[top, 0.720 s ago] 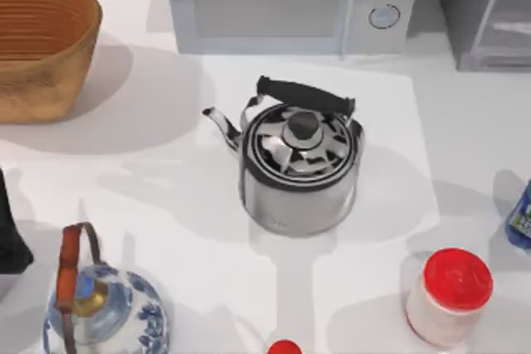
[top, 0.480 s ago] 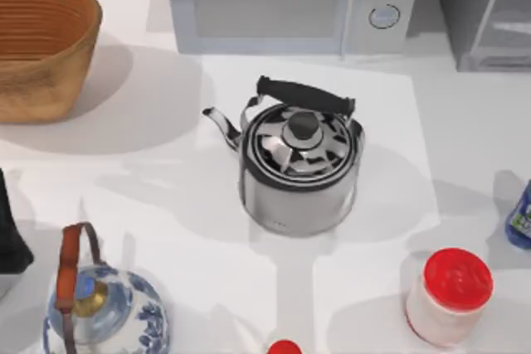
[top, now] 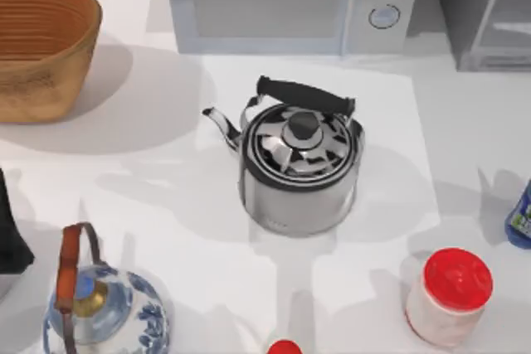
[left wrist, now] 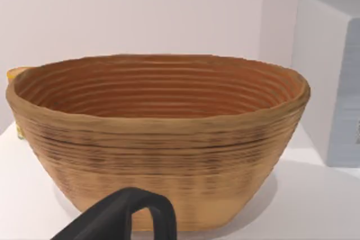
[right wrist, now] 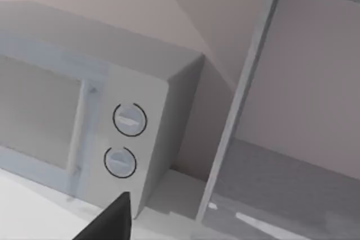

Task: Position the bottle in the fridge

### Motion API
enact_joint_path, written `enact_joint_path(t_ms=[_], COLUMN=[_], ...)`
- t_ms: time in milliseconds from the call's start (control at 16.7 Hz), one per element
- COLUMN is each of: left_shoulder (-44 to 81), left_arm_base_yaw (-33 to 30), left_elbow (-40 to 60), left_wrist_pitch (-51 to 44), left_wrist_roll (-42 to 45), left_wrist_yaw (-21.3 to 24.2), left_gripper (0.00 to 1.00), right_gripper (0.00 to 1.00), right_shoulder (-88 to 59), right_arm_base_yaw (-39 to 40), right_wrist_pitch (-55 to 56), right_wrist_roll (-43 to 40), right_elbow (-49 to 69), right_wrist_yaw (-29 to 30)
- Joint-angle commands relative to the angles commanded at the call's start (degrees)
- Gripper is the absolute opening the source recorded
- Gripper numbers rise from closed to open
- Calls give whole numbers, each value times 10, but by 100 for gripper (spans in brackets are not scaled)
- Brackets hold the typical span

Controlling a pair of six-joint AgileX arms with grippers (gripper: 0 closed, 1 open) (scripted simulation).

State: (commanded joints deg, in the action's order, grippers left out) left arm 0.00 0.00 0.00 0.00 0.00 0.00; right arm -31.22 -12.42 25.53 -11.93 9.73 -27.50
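- the small blue bottle with white-and-green label point(top: 521, 220) stands at the table's right edge, well apart from the grey box-shaped fridge point(top: 485, 14).
- the right gripper point(right wrist: 107, 223) faces the fridge point(right wrist: 292, 111) and the light grey microwave point(right wrist: 84, 122); i cannot tell how its fingers stand.
- the left gripper point(left wrist: 124, 217) is parked before the brown woven basket point(left wrist: 157, 144); its fingers i also cannot tell.

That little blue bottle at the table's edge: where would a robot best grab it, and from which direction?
Probably around its body, coming in from the table's right side or from above. The bottle sits at the top view's right edge, only partly seen, with the red-lidded jar crowding its near-left side; the open side seems freer.
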Motion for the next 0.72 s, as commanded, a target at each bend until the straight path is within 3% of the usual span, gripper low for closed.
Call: enact_joint_path(t_ms=[480,720], left_shoulder=[0,0], left_arm_base_yaw=[0,0], left_elbow=[0,0], left_wrist_pitch=[0,0], left_wrist_roll=[0,0], left_wrist_yaw=[0,0], left_gripper=[100,100], right_gripper=[100,100], right_shoulder=[-516,-693], right_arm_base_yaw=[-154,-217], right_wrist_pitch=[256,338], right_wrist_roll=[-150,-199], right_elbow=[20,21], right_wrist_yaw=[-334,-456])
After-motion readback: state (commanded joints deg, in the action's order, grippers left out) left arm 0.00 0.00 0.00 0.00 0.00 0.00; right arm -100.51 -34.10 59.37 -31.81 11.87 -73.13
